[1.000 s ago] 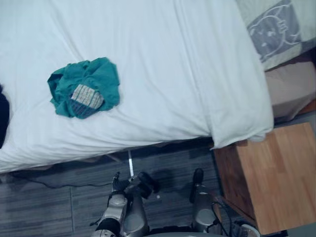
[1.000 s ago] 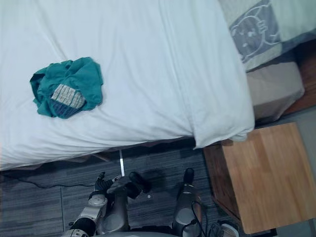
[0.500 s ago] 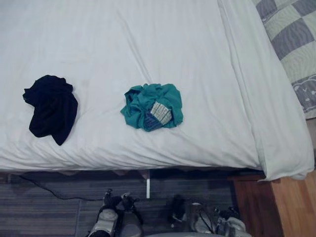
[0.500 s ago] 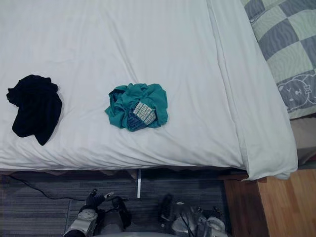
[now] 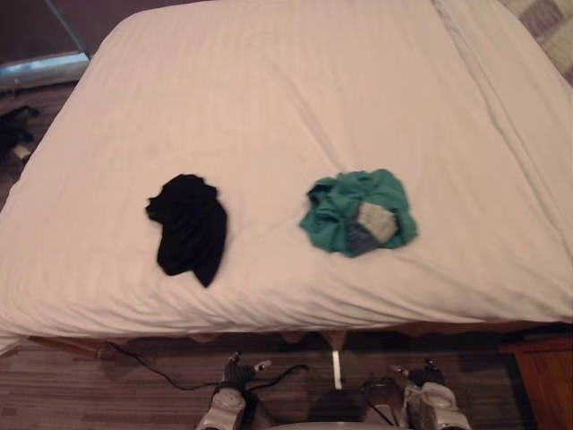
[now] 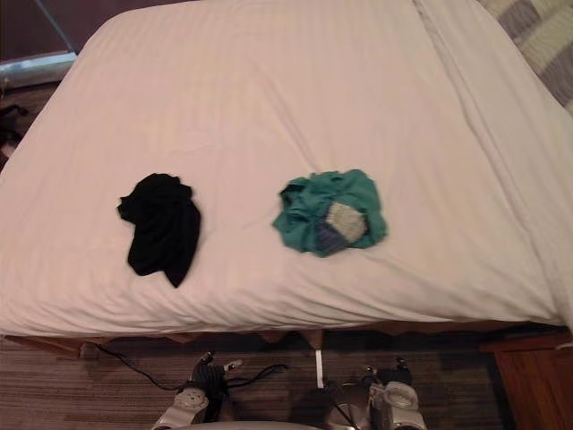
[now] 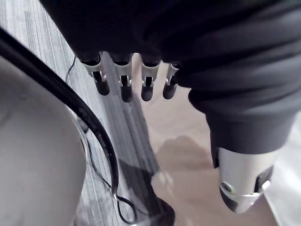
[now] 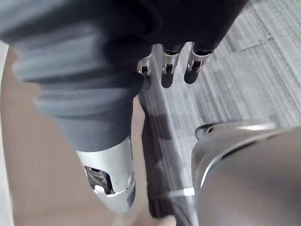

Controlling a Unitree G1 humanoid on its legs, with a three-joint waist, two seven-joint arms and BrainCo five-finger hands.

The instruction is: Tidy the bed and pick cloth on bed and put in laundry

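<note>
Bed: the bed (image 5: 269, 90) under a smooth white cover carries both cloths near its near edge.
Black cloth: the black cloth (image 5: 190, 228) lies crumpled toward the robot's left, touched by neither hand.
Teal cloth: the teal cloth (image 5: 358, 210) lies bunched toward the right, well apart from the black one, with a pale patterned patch (image 5: 374, 221) showing in its folds.
Checked quilt: the checked quilt (image 6: 537, 36) lies at the bed's far right corner.
Left hand: the left hand (image 7: 125, 87) hangs over the striped floor (image 7: 42, 42), fingers relaxed and loosely spread, thumb (image 7: 242, 181) apart, holding nothing.
Right hand: the right hand (image 8: 168, 70) is likewise slack and empty above the floor.
Head views: they give the bed top and both cloths.
Wrist views: they give each hand's fingers and the floor close up.
</note>
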